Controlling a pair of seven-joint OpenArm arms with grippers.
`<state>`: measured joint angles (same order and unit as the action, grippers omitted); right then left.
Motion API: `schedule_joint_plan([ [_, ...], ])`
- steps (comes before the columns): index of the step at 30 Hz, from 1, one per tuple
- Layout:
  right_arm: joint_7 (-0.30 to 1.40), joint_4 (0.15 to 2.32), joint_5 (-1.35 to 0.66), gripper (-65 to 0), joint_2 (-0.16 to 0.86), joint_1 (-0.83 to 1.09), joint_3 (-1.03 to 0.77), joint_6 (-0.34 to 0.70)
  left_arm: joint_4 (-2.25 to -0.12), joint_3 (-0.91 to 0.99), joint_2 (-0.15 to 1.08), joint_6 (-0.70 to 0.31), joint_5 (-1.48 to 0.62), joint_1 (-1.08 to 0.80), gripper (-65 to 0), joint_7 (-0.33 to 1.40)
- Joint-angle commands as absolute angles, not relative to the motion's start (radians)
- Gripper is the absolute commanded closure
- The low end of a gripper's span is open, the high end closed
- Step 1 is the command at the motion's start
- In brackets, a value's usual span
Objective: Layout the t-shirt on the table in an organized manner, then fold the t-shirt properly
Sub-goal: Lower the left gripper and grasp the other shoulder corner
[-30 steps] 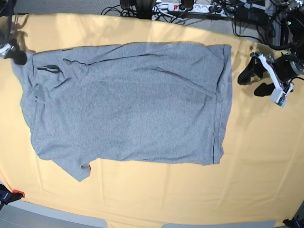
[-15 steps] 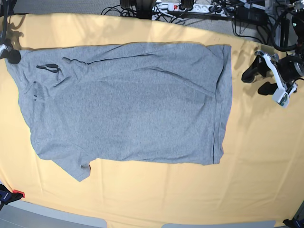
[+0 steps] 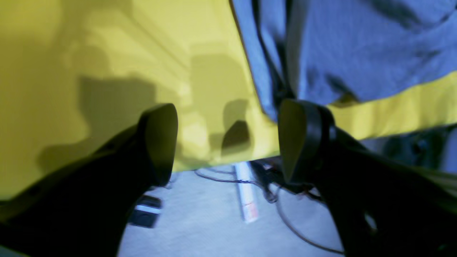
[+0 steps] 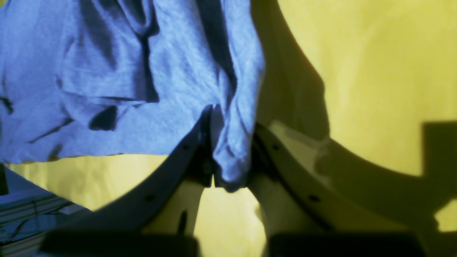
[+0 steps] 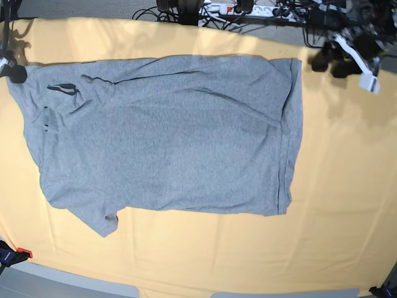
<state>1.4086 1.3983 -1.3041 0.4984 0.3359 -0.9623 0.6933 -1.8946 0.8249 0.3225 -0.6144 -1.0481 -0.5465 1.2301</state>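
The grey t-shirt lies spread flat on the yellow-orange table, with small folds near its left end. My right gripper is at the far left, shut on a bunched corner of the t-shirt, and the cloth is pinched between the fingers. My left gripper hovers open at the table's far right edge, just right of the shirt's hem corner. In the left wrist view the left gripper holds nothing, and the t-shirt lies beyond its right finger.
Cables and a power strip lie on the floor past the far table edge; the power strip also shows below the left gripper. A red clamp sits at the front left corner. Bare table cloth lies beside the right gripper.
My left gripper moved from beside the hem to the table's far edge, staying open. The right gripper pulled its shirt corner a little further left, then stayed put.
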Motion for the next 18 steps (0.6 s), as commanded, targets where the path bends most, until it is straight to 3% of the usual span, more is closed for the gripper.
schedule_joint_plan([
  [1,1.396,1.412,-1.338,0.0,0.53,0.335,-0.97,0.698,-1.909,0.833,0.323,-0.615,-1.042,-0.542,-44.7,1.196],
  [7,1.396,1.412,-1.338,0.0,0.53,0.335,-0.97,0.698,-1.909,0.823,0.242,-0.544,-0.946,-0.542,-44.7,1.114],
  [18,1.396,1.412,-1.338,0.0,0.53,0.335,-0.97,0.698,-1.909,0.587,0.233,-0.544,-0.899,-0.517,-44.7,1.098],
])
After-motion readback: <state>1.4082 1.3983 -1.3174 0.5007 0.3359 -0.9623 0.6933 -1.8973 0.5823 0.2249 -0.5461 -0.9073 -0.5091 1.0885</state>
